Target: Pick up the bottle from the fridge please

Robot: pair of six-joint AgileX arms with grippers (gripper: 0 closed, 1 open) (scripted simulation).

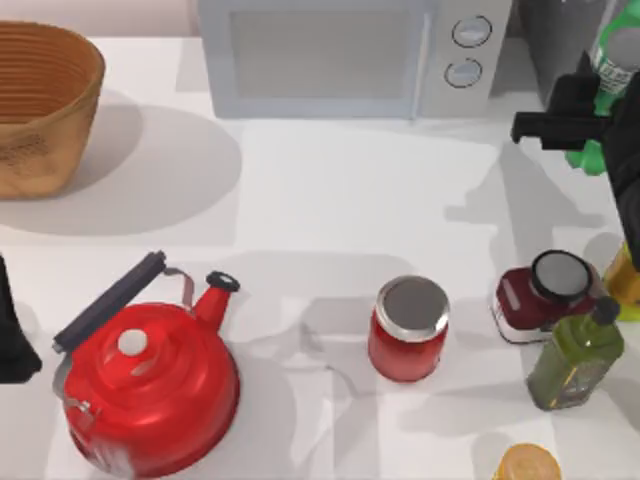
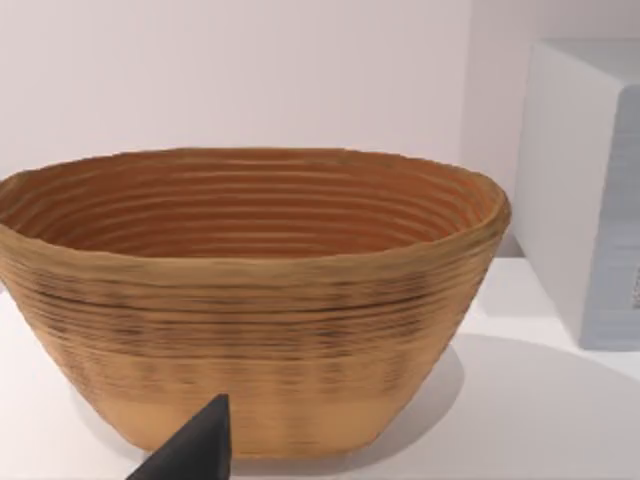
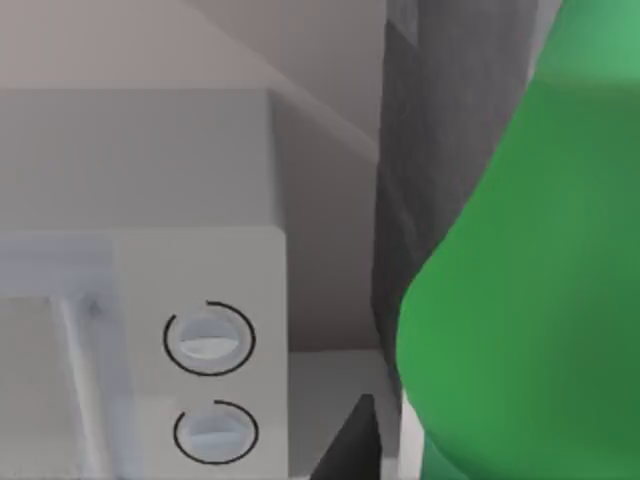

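Right gripper point(image 1: 590, 125) at tabletop's far right, fingers pinching bottle point(image 1: 612, 60) just in front of fridge point(image 1: 560, 40); bottle apparently out of fridge, grasp looks done, lift clear remains; left gripper point(image 1: 10, 340) parked at left edge, finger state unclear

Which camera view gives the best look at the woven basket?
The left wrist view: the basket sits whole and side-on, with rim, ribbed inside and outer wall all visible. The top view catches part of it, cut off at the table's far left corner. The right wrist view faces the microwave instead.
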